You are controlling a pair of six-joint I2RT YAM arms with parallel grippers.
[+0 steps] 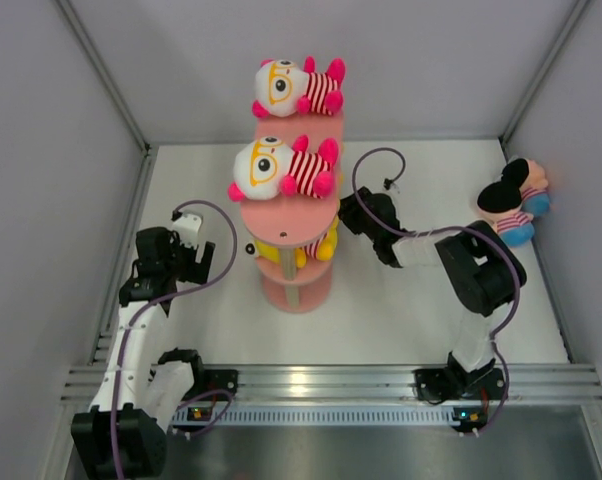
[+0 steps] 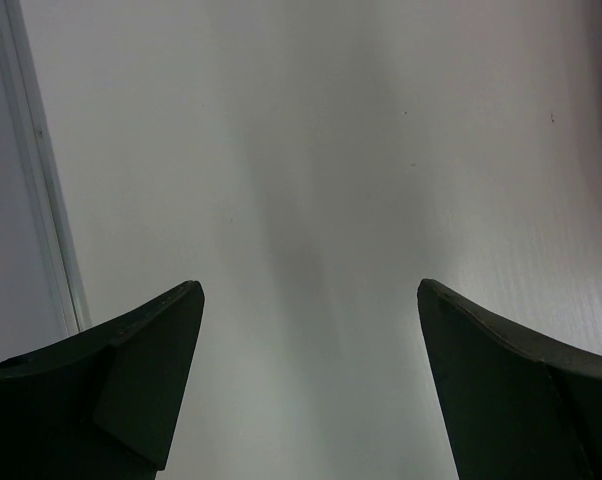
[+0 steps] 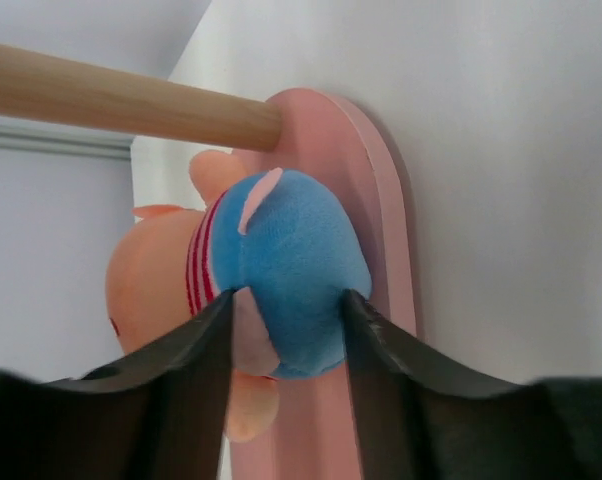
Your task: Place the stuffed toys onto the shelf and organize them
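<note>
Plush: light, squashy, best pinched across the body. From above, white-faced dolls (image 1: 281,167) and a yellow bear (image 1: 271,250) lie on the shelf (image 1: 286,222); a mouse-eared toy (image 1: 516,200) sits on the tabletop (image 1: 401,320), far right. Left end effector (image 2: 309,290) gapes above tabletop. Right end effector (image 3: 291,295) straddles a striped doll (image 3: 291,240) on a tier, a wooden post (image 3: 121,100) close by; pinching or released, I cannot tell.

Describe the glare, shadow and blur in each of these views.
Top external: bright glare on the metal rail at the near edge, otherwise even light. Left wrist: the left gripper is dark and soft-edged; a faint grey shadow streaks the table. Right wrist: the blue-bottomed toy is in focus, the right gripper dark, nearly featureless.
</note>
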